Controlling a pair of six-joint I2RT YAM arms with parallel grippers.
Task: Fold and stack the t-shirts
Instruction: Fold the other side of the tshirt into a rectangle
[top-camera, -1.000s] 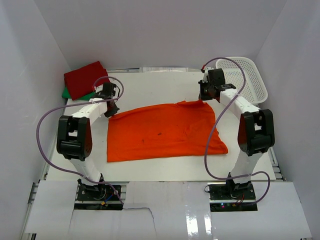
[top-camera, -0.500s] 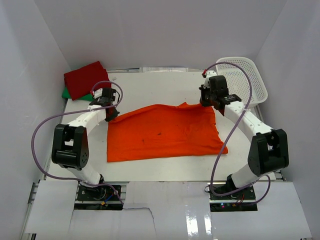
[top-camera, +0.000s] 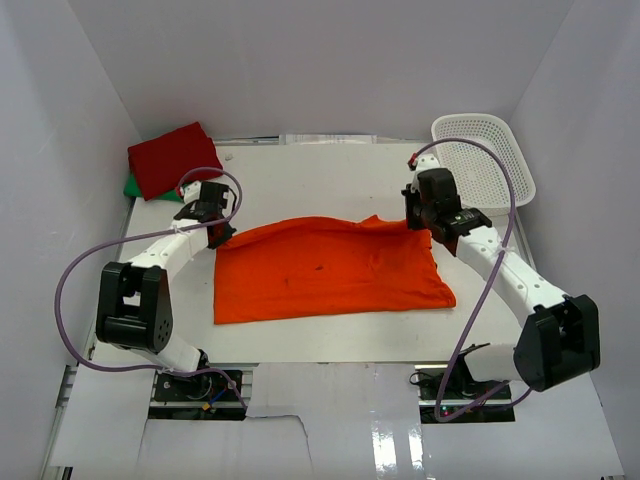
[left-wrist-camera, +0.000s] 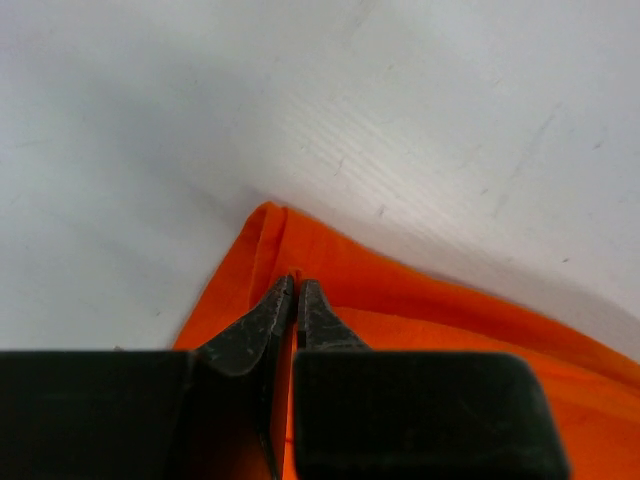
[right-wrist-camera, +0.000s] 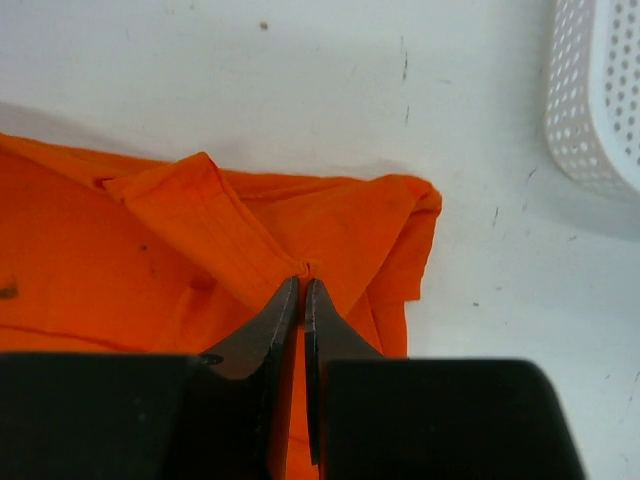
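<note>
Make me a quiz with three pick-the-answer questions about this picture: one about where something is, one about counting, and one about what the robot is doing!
1. Where is the white basket?
A. Far right corner of the table
B. Middle of the table
C. By the left arm's base

2. How many t-shirts are there?
A. One
B. Three
C. Five

3. What are the left end effector and right end effector doing?
A. Hanging wide open
B. Lifting the basket
C. Pinching shut on the orange t-shirt

Answers:
1 A, it sits at the far right corner.
2 B, one orange, plus the red t-shirt lying over the green t-shirt.
3 C, both wrist views show closed fingers gripping orange cloth.
</note>
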